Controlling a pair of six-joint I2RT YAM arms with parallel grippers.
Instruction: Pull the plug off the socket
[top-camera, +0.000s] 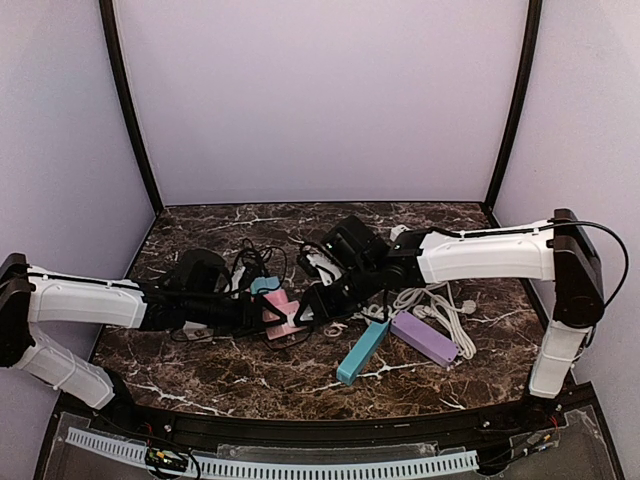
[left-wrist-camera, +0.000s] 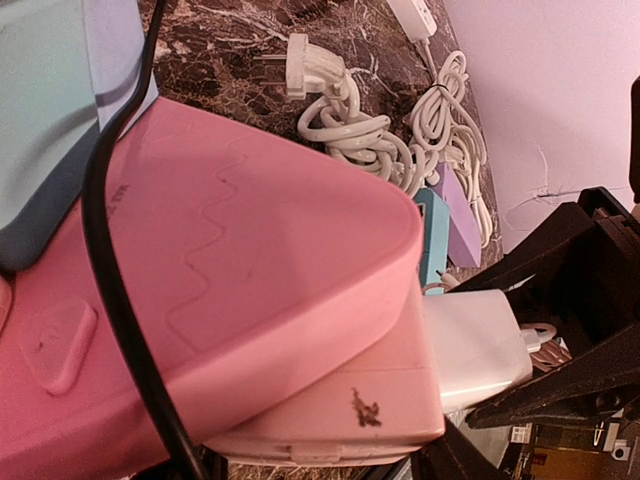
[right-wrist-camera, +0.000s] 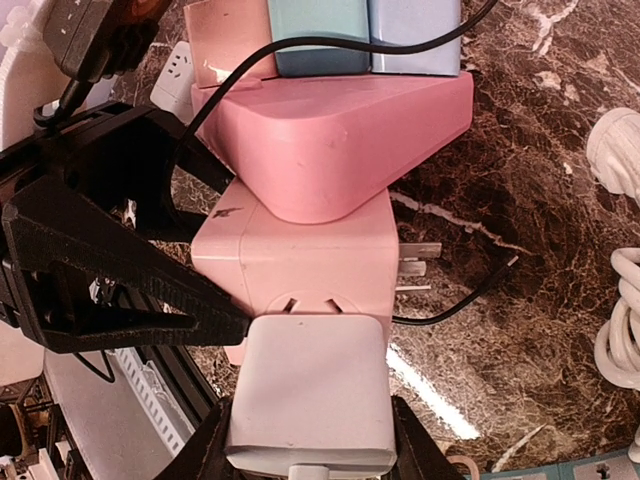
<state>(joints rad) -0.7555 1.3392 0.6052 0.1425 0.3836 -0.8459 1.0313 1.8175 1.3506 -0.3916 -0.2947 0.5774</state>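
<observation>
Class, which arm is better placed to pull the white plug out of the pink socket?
Right: the right gripper flanks the white plug; the left gripper holds the pink socket.

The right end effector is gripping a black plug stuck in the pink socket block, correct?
No: the plug is white, not black, as the right wrist view shows. The right end effector does grip it, seated in the pink socket block.
</observation>
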